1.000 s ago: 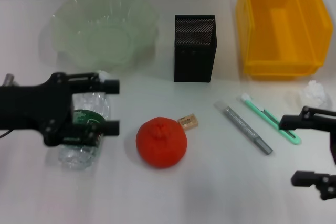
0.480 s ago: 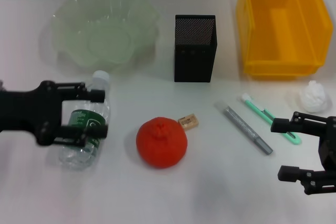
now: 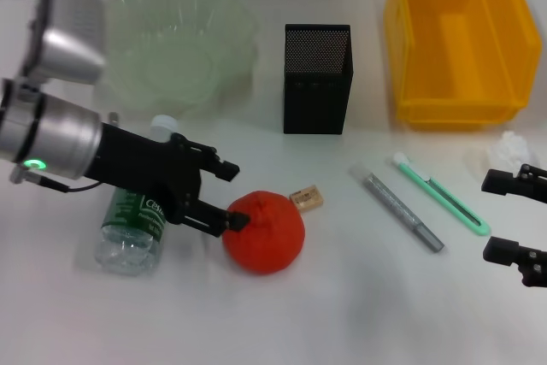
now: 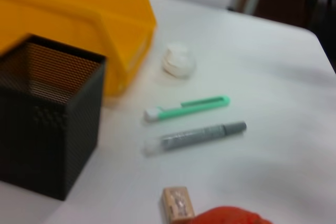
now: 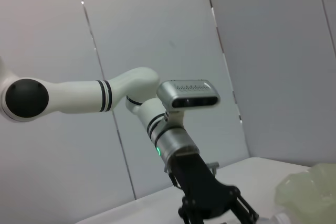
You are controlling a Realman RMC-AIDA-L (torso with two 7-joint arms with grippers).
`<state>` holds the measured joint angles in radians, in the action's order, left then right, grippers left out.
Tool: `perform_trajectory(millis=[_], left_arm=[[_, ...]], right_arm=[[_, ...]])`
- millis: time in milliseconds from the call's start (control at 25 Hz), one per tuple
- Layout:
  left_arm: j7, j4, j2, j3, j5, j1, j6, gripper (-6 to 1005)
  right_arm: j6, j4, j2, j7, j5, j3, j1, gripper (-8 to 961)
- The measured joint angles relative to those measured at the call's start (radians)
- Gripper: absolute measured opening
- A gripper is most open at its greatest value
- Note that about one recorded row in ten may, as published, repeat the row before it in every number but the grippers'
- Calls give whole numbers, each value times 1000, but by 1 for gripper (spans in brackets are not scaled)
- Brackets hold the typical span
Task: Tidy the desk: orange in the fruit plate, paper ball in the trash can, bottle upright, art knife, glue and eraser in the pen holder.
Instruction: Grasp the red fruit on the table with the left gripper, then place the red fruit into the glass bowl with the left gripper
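With its jaws apart beside the orange (image 3: 263,232), which lies mid-table near the eraser (image 3: 307,199), the left gripper (image 3: 232,197) should straddle the nub on the fruit's top before closing, while the right gripper (image 3: 516,214), jaws apart, idles at the table's right edge

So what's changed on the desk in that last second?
The left gripper swung off the bottle toward the orange, open, one fingertip at its side. The bottle, never gripped, lies flat where it was. The right gripper drew back to the table's right edge, open, holding nothing. Orange, eraser, glue, knife and paper ball stayed put.
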<state>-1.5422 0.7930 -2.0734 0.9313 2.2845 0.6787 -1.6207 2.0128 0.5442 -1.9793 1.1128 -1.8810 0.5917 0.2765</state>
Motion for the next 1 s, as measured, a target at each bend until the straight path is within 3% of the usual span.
perform_trajectory(millis=[80, 480, 1000], left_arm=[[3, -28, 0, 47, -5, 19, 29, 634], [40, -86, -1, 118, -72, 12, 96, 597], [65, -89, 2, 112, -188, -22, 77, 146]], right_arm=[[-1, 0, -3, -1, 0, -1, -8, 834], [-17, -9, -7, -1, 1, -5, -12, 833], [-30, -14, -7, -5, 1, -6, -12, 834]])
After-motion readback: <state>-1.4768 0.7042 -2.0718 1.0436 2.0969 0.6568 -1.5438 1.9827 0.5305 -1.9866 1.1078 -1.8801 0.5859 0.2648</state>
